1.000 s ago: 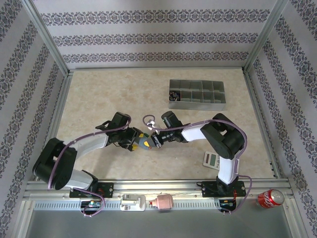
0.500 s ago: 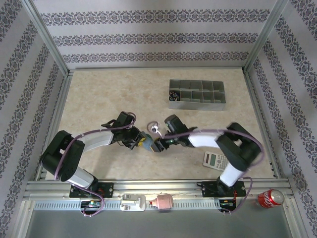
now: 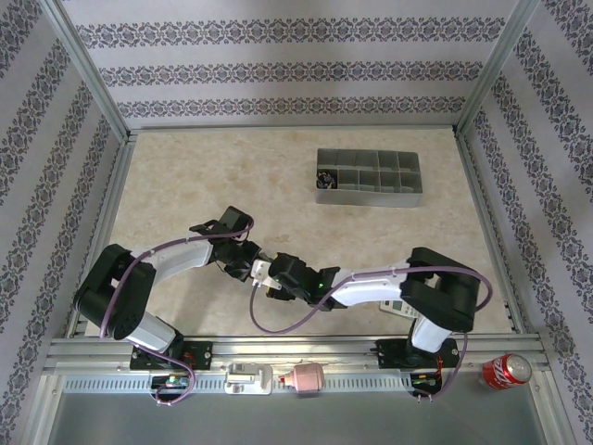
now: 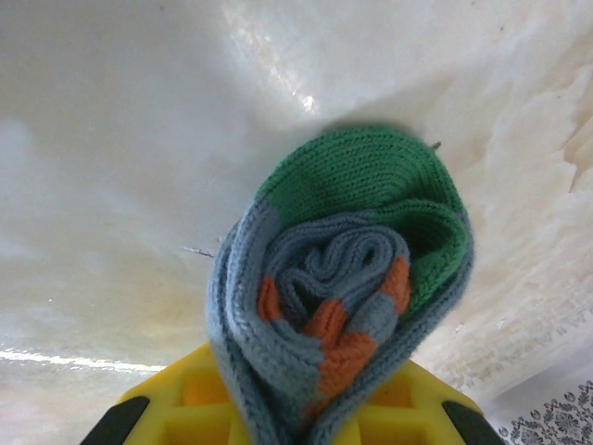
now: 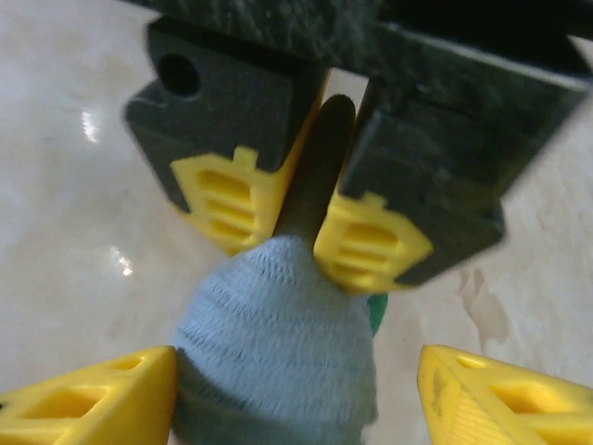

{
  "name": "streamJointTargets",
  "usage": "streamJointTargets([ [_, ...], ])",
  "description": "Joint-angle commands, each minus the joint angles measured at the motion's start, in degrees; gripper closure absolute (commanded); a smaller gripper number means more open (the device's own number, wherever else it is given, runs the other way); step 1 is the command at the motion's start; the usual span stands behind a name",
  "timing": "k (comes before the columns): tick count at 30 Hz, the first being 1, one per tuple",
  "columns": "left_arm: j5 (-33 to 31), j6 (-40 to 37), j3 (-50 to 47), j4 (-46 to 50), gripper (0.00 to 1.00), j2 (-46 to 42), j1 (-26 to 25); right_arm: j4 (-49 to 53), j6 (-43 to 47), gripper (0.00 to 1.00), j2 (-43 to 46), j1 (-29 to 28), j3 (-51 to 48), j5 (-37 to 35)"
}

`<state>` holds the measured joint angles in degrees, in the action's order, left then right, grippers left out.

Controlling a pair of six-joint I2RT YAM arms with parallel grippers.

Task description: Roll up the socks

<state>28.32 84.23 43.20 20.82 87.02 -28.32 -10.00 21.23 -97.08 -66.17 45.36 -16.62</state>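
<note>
A rolled-up blue-teal sock (image 4: pixel 343 278) with orange bands and a green toe lies on the marble table. In the left wrist view its spiral end faces the camera, pinched at its base between the yellow fingers of my left gripper (image 4: pixel 306 408), which is shut on it. In the right wrist view the blue back of the roll (image 5: pixel 278 352) sits between my right gripper's (image 5: pixel 296 399) widely spread yellow fingertips. That gripper is open, and the left gripper (image 5: pixel 310 232) nips the roll from the far side. From above, both grippers meet at mid-table, left (image 3: pixel 252 261) and right (image 3: pixel 275 275).
A grey compartment tray (image 3: pixel 369 176) stands at the back right. A calculator (image 3: pixel 398 304) lies partly under the right arm. A red can (image 3: pixel 505 371) sits outside the front rail. Patterned walls close in the table on three sides.
My right gripper has let go of the roll and opened, and has turned almost on the spot. My left gripper has closed on the roll, which shifted slightly left.
</note>
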Motion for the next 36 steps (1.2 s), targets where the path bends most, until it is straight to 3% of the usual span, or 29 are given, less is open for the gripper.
streamJointTargets([
  [1,-2.15,-0.97,-1.76,11.09,1.0,2.42,0.77,-0.61,4.93,0.33,-3.56,-0.3,3.73,-6.57],
  [3,-1.75,-1.47,-1.86,10.52,1.0,2.25,1.33,2.3,4.72,0.36,-6.21,-0.11,5.69,-7.29],
  [5,-1.62,-1.82,-1.77,9.85,0.99,1.66,1.93,4.55,3.84,0.5,-8.33,0.02,6.29,-7.11],
  [7,-1.19,-2.05,-1.75,7.82,0.81,0.55,2.55,6.66,0.87,0.74,-9.5,0.74,5.69,-5.81],
  [10,-0.64,-1.81,-2.21,4.86,0.62,-1.63,3.5,10.28,-4.2,0.91,-9.68,2.71,4.38,-0.23],
  [13,0.2,-0.2,-4.3,-1.6,0.45,-3.08,4.31,11.92,-7.32,1.0,-8.86,4.46,2.8,6.29],
  [16,1.96,1.78,-6.49,-11.55,0.32,-2.49,4.67,12.06,-9.33,1.0,-8.31,6.11,1.84,11.97],
  [19,2.47,1.7,-6.87,-17.13,0.27,-0.72,4.67,11.69,-12.34,1.0,-8.22,9.0,1.48,19.49],
  [25,2.16,1.31,-7.58,-23.33,0.28,0.62,4.63,10.14,-17.77,1.0,-8.62,14.49,1.31,31.65],
  [36,2.02,-2.21,-6.83,-25.64,0.31,2.78,4.76,7.14,-26.61,1.0,-11.89,25.14,0.99,53.66],
])
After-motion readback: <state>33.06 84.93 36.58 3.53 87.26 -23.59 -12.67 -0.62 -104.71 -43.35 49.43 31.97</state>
